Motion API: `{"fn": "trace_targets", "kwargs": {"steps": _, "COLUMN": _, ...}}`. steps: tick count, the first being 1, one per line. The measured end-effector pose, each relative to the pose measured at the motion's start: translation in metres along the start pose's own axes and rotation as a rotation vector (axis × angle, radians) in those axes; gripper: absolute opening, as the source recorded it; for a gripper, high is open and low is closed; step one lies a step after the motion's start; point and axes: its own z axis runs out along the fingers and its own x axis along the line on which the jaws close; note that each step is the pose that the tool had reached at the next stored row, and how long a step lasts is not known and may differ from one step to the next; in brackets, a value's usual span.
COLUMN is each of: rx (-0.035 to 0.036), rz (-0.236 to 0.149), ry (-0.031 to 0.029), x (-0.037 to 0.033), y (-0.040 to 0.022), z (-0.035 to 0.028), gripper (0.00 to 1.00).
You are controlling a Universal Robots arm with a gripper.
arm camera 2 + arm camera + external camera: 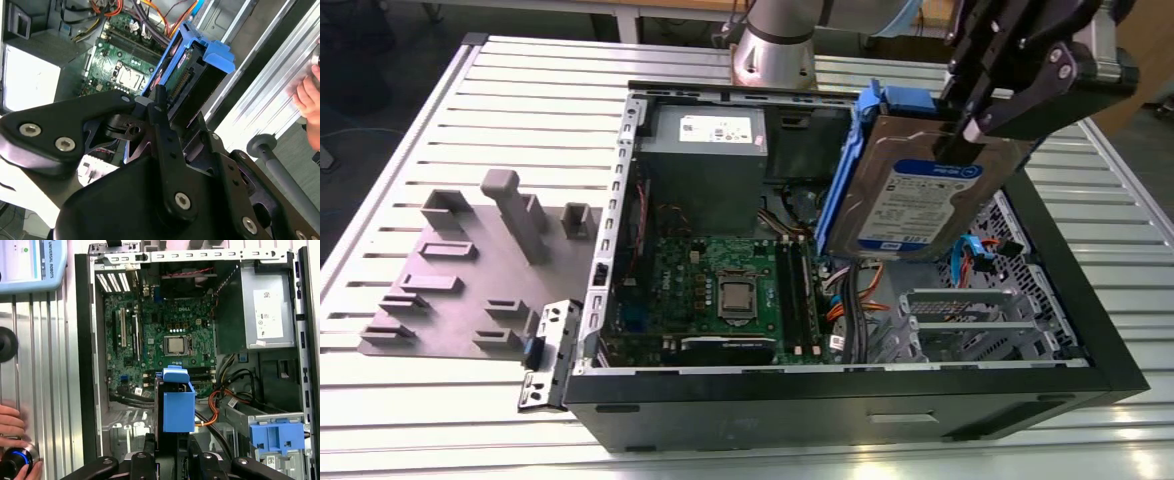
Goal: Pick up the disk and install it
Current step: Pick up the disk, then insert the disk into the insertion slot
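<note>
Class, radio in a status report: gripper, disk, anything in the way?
Black gripper shut on silver-grey hard disk in blue carrier. Disk tilted, above open black computer case. Orange cables nearby.

Disk (914, 200) above the case (854, 400)

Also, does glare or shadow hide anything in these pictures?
Second wrist view: one face of the power supply box is washed out to plain white. Exterior view: the disk, held in the gripper, has a soft sheen on its metal, yet its label is visible. First wrist view: even light over the motherboard.
</note>
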Motion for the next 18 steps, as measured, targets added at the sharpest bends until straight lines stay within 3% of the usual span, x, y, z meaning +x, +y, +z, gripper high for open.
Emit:
{"fn": "trace_targets", "kwargs": {"steps": 4, "rx": -0.0001, "rz": 0.000, "ry": 0.0002, "x": 0.0019, "y": -0.0049, "z": 0.0007, "gripper": 0.35}}
{"fn": "trace_targets", "kwargs": {"steps": 14, "rx": -0.0001, "rz": 0.000, "ry": 0.0002, "x": 0.0230, "y": -0.0101, "z": 0.0026, "gripper": 0.35}}
{"fn": "trace_targets", "kwargs": {"steps": 18, "rx": -0.0001, "rz": 0.000, "ry": 0.0001, "x": 0.0273, "y": -0.0139, "z": 0.0031, "gripper": 0.35}}
